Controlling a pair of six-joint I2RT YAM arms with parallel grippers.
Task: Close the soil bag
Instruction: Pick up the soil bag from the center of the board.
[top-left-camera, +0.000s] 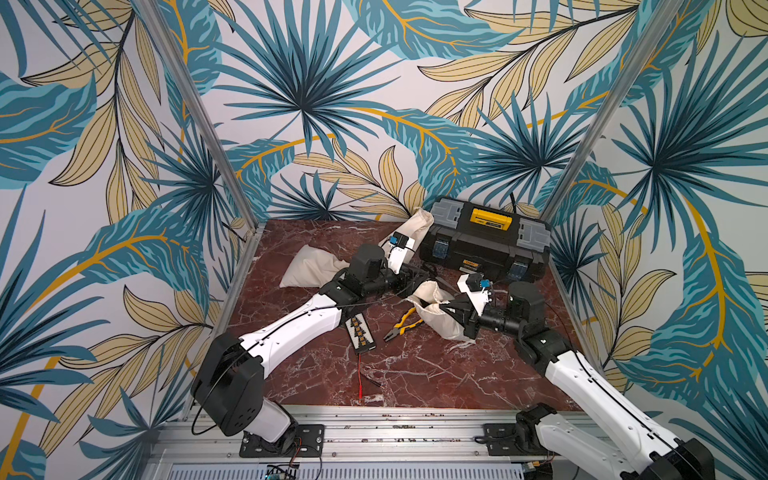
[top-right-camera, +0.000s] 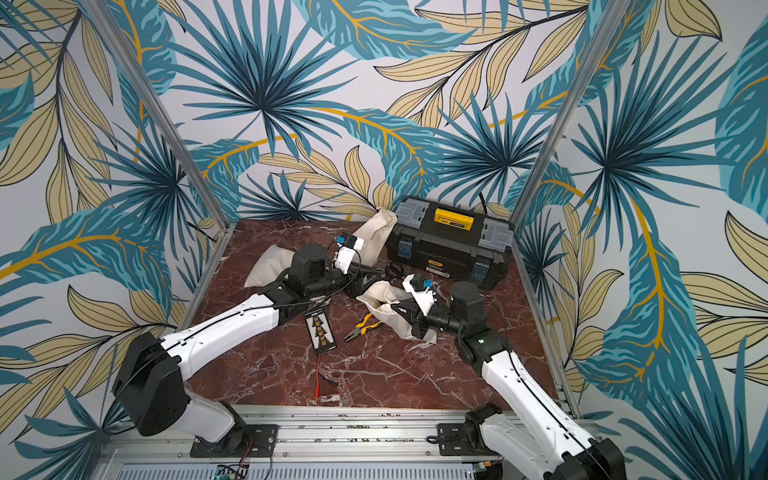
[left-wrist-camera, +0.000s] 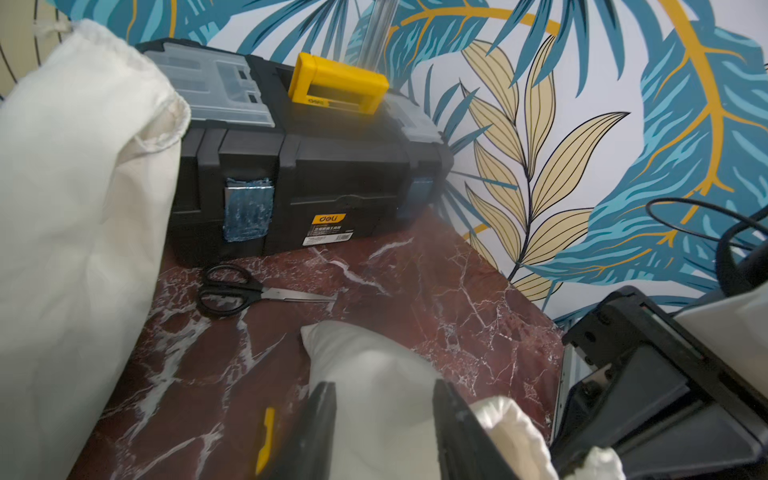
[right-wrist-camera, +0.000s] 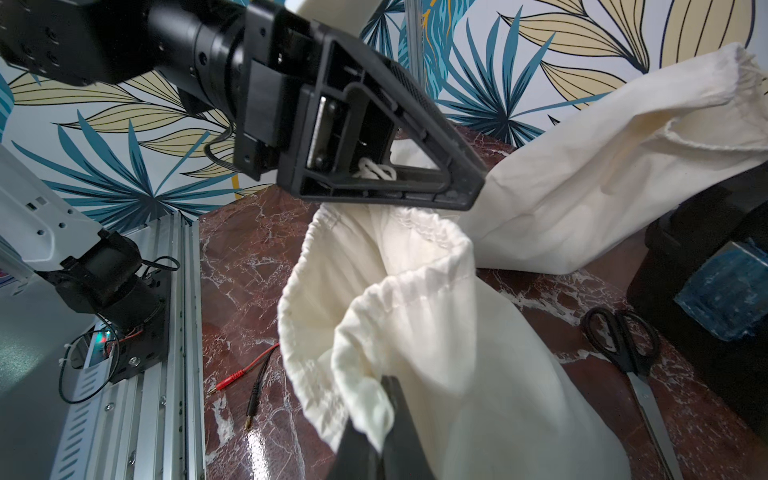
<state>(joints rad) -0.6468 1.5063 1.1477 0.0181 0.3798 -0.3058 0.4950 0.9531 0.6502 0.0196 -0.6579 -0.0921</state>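
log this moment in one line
step: close bag | right jaws: shut on rim | left jaws: apart at mouth | bag: open

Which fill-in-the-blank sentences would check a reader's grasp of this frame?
1. The right hand is shut on the rim of a cloth ___.
2. The toolbox has a ___ handle.
3. The scissors have ___ handles.

Missing words: bag; yellow; black.
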